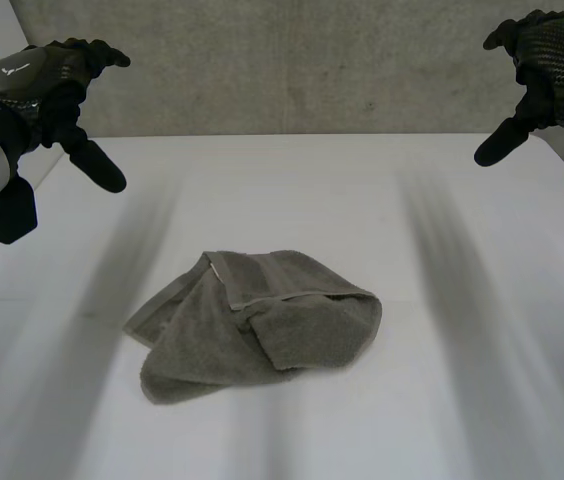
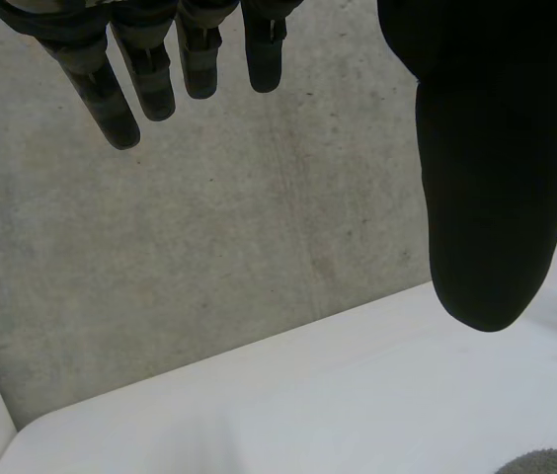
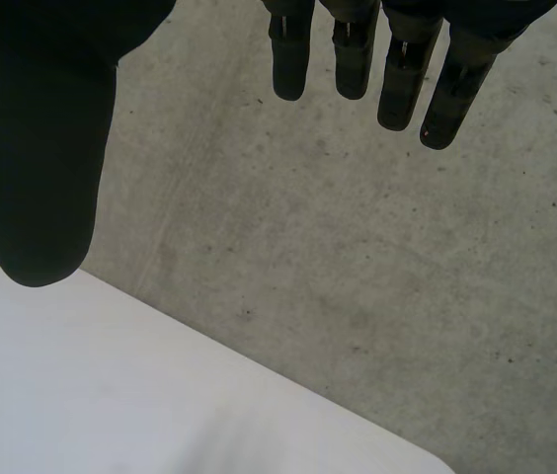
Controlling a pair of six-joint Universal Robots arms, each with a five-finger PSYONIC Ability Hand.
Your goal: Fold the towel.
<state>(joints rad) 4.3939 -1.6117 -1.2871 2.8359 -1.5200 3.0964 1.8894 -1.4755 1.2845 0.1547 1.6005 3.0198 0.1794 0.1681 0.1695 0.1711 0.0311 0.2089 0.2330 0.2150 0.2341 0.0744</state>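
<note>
A grey towel (image 1: pixel 254 322) lies crumpled in a loose heap on the middle of a white table (image 1: pixel 462 400). The left hand (image 1: pixel 47 80) and right hand (image 1: pixel 552 50) hover well apart from the towel, up to either side, fingers (image 2: pixel 125 94) relaxed open, holding nothing.
</note>
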